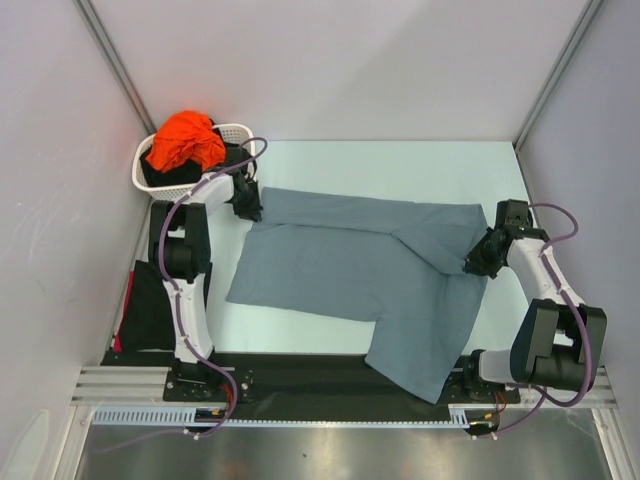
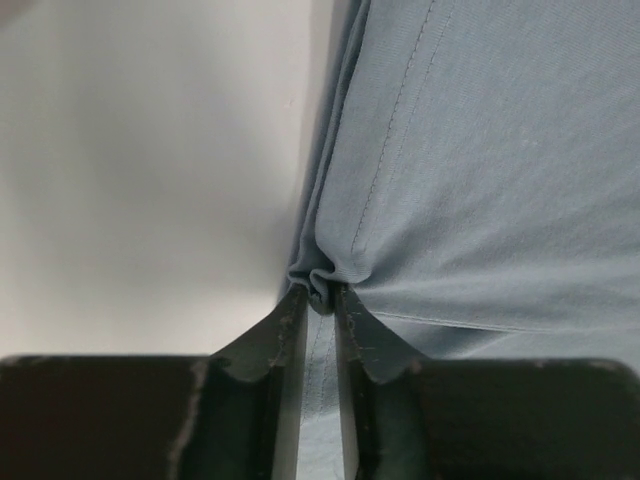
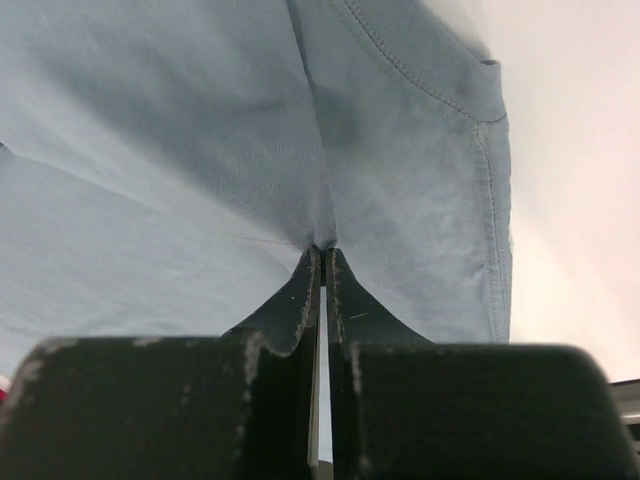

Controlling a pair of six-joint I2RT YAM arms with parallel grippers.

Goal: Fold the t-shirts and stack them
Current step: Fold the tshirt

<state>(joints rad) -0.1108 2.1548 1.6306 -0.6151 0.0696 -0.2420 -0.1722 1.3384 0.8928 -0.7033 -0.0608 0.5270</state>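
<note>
The grey shirt (image 1: 340, 265) is pinched by the right gripper (image 3: 322, 255); at the left gripper's (image 2: 320, 295) barely parted tips a pucker is seen, but a hold cannot be told.

A white slotted basket (image 1: 148, 180) stands in the far left corner of the pale table (image 1: 450, 170), beside the grey wall (image 1: 60, 150).

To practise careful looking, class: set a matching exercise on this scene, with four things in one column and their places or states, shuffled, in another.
1 grey-blue t-shirt
2 orange t-shirt
3 white basket
4 right tool

a stands in far left corner
b shut on cloth
c lying spread out
d heaped in basket

Pairs: 1-c, 2-d, 3-a, 4-b
</note>
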